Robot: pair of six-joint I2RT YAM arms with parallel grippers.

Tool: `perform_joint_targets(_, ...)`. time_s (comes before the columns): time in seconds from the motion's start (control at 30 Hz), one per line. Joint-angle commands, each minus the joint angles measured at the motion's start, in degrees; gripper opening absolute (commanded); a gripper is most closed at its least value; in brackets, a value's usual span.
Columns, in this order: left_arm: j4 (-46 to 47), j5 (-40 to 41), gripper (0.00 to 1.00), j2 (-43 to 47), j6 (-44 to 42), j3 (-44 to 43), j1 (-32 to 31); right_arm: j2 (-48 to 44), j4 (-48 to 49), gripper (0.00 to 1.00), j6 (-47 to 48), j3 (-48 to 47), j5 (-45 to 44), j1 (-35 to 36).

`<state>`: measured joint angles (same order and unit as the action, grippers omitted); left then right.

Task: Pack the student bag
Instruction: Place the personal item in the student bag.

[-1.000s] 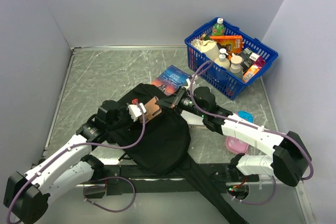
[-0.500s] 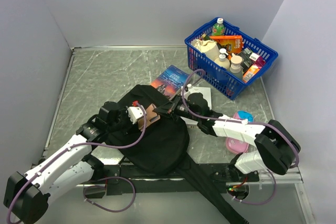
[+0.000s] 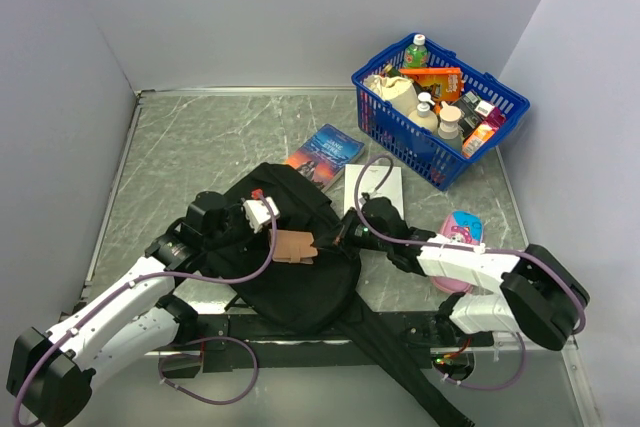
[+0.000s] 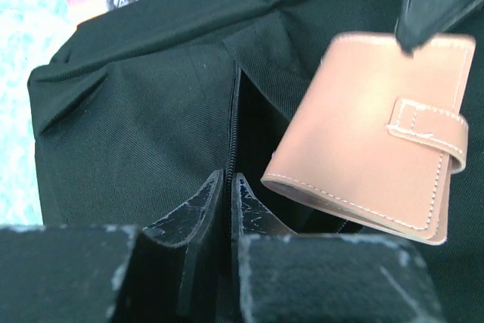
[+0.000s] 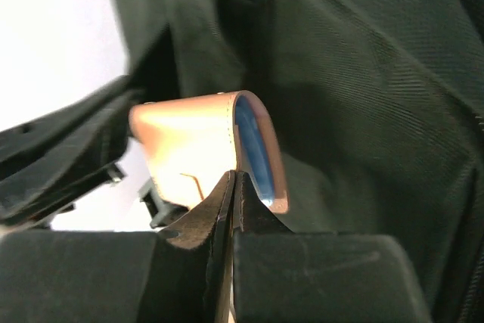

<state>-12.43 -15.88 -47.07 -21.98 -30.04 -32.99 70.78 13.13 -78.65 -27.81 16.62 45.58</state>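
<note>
Right pincer (image 5: 233,187) clamped on a tan leather strap wallet (image 5: 185,145)
It hangs at 9 o'clock over the black fabric backpack (image 3: 310,282), at the desk's (image 3: 200,137) 6 o'clock; left pincer (image 4: 228,191) pressed together at its zip (image 4: 234,111). Narrow slot: wallet may snag and slip free.

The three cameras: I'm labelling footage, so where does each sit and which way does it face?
Top external: above and behind the bases, facing down at the table; left arm and right arm show.
Left wrist: on the left arm, facing along the shut left tool to the backpack.
Right wrist: on the right arm, facing along the right tool, clamped on the wallet.
Shared: both wrist views show wallet and backpack.
</note>
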Motion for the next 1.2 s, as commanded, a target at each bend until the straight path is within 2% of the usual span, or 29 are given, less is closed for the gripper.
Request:
perform_joint_targets(0.0, 5.22, -3.37, 0.12, 0.58, 1.32, -3.79, -0.41, 3.47, 2.86, 0.00, -0.19, -0.66, 2.53, 0.65)
perform_joint_targets(0.17, 4.95, -3.37, 0.12, 0.58, 1.59, -4.06, -0.41, 5.68, 3.66, 0.00, 0.69, -1.54, 2.54, 0.65)
perform_joint_targets(0.43, 3.55, -5.12, 0.13, 0.57, -0.35, -3.97, -0.49, 0.33, -9.50, 0.00, 7.19, -11.99, -3.00, -0.67)
perform_joint_targets(0.63, 3.81, -5.65, 0.14, 0.93, -0.35, -3.09, -0.49, -0.56, -12.86, 0.00, 9.13, -17.53, -4.58, -0.67)
perform_joint_targets(0.93, 4.25, -6.10, 0.14, 1.01, 1.59, -4.59, -0.49, 9.10, -7.59, 0.00, 6.15, -17.62, -3.61, 0.90)
perform_joint_targets(1.17, 5.04, -6.44, 0.14, 0.75, 1.67, -4.32, -0.49, 16.14, -8.82, 0.00, 5.70, -24.12, -6.68, 5.38)
